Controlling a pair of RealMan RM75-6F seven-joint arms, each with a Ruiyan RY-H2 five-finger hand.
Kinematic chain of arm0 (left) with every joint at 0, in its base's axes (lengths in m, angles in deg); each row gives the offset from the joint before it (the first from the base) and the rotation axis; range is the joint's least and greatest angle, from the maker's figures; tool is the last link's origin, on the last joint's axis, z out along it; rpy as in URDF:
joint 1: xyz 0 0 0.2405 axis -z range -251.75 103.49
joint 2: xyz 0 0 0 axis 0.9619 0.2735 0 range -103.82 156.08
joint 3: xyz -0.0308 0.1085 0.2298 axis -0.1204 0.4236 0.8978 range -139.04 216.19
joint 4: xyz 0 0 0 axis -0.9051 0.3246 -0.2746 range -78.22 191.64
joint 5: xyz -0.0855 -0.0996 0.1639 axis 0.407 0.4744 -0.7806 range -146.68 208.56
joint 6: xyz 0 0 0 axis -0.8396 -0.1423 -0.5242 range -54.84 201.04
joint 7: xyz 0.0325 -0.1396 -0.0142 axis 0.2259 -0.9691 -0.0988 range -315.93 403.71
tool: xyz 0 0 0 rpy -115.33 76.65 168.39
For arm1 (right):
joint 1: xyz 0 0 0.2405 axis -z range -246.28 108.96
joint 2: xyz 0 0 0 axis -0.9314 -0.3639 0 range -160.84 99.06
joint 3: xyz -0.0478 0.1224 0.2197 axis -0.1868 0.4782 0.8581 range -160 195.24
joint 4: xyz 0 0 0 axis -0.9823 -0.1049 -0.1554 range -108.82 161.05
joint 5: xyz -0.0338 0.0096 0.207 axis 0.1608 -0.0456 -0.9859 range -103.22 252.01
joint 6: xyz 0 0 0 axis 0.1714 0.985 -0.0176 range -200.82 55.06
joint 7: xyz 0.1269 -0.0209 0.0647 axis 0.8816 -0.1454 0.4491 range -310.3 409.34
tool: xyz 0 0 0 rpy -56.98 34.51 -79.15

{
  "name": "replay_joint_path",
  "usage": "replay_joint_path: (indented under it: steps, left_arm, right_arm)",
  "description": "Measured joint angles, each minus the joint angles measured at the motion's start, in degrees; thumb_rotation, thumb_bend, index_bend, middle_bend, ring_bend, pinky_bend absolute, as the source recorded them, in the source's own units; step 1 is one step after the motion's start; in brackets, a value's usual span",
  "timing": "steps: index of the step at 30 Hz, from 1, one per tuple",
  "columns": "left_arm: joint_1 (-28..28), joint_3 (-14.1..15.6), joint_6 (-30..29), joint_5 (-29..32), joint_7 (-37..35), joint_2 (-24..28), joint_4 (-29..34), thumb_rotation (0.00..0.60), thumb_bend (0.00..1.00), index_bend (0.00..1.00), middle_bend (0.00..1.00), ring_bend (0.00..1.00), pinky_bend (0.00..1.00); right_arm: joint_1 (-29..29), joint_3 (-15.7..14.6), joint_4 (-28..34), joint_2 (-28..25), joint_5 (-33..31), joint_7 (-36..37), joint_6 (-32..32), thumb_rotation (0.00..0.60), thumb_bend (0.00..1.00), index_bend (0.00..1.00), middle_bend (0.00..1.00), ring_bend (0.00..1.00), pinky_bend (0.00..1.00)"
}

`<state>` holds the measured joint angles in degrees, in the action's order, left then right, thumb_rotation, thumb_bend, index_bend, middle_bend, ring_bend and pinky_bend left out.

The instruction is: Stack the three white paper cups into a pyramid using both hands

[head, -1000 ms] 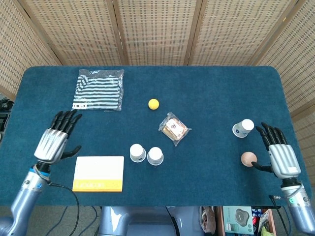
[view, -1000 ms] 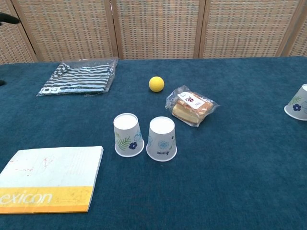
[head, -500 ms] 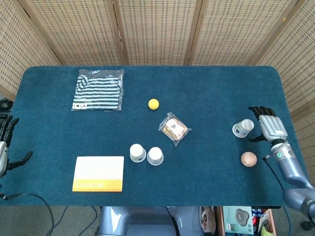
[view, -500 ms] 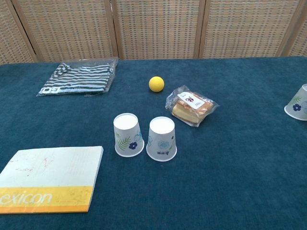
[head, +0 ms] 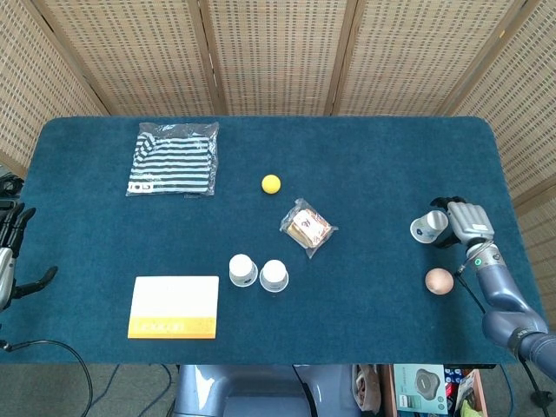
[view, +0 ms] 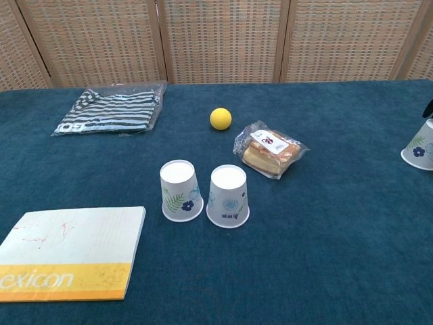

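Paper, tapered and floral, the cup (head: 428, 227) at right touches the right hand (head: 466, 222), grip unclear; left hand (head: 9, 256) spread.

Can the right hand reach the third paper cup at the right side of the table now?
Probably yes. The right hand is already against the lone paper cup, with nothing between them; the egg lies nearer the robot, out of the way.
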<state>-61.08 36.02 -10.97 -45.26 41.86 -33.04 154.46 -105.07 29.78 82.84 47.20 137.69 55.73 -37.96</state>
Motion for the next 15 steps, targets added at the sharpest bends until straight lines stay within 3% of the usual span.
replay_joint_path:
  steps: [4, 10, 15]
  left_arm:
    - [0.2, -0.7, 1.6, 0.8, -0.2, 0.2, -0.2, 0.6, 0.27, 0.0, 0.0, 0.0, 0.0]
    - [0.1, -1.3, 2.5, 0.9, -0.1, 0.3, -0.1, 0.6, 0.27, 0.0, 0.0, 0.0, 0.0]
    - [-0.2, -1.6, 3.0, 0.4, -0.3, 0.6, 0.1, 0.6, 0.27, 0.0, 0.0, 0.0, 0.0]
  right_arm:
    - [-0.3, 0.1, -2.7, 2.0, 1.6, 3.9, 0.2, 0.6, 0.32, 0.44, 0.49, 0.34, 0.56]
    - [-0.4, -0.2, -7.5, 4.5, 5.5, 9.0, 1.8, 0.6, 0.38, 0.49, 0.55, 0.4, 0.6]
    - [-0.2, -0.6, -7.8, 4.4, 8.9, 12.9, 5.3, 0.6, 0.38, 0.49, 0.54, 0.41, 0.61]
